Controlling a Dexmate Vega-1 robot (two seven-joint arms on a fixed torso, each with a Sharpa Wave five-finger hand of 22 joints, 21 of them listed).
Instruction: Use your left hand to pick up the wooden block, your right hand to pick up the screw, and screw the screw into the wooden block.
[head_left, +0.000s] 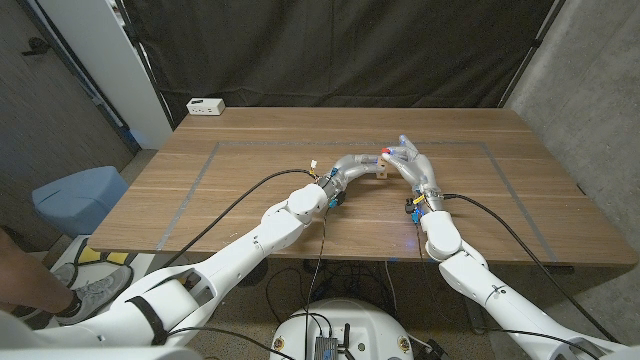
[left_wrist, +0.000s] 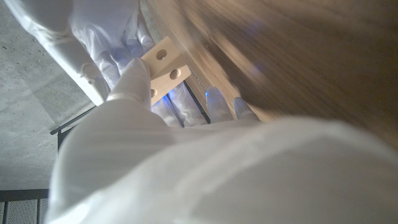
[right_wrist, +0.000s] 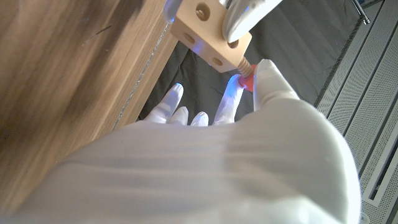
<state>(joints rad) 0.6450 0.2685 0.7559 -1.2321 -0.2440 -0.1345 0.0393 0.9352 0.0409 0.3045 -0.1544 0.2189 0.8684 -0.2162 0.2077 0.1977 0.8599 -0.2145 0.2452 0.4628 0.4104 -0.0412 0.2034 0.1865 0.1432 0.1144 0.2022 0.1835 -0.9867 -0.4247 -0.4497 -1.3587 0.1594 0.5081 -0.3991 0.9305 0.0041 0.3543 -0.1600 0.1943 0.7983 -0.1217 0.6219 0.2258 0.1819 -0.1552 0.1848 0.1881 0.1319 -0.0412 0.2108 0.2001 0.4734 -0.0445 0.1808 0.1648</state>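
Observation:
Over the middle of the table my two hands meet. My left hand (head_left: 352, 165) grips the pale wooden block (head_left: 383, 171), which has round holes in its faces (left_wrist: 165, 65); my thumb and fingers hold it at its sides (right_wrist: 208, 34). My right hand (head_left: 412, 160) pinches the red head of the screw (right_wrist: 247, 79) between thumb and a finger. The screw's wooden shaft sits in a hole at the block's end. In the head view the screw's red head shows as a small spot between the hands.
A white power strip (head_left: 205, 106) lies at the table's back left corner. A blue bin (head_left: 80, 195) stands on the floor left of the table (head_left: 250, 150), and a person's shoe (head_left: 92, 290) shows at the lower left. Cables trail along both arms.

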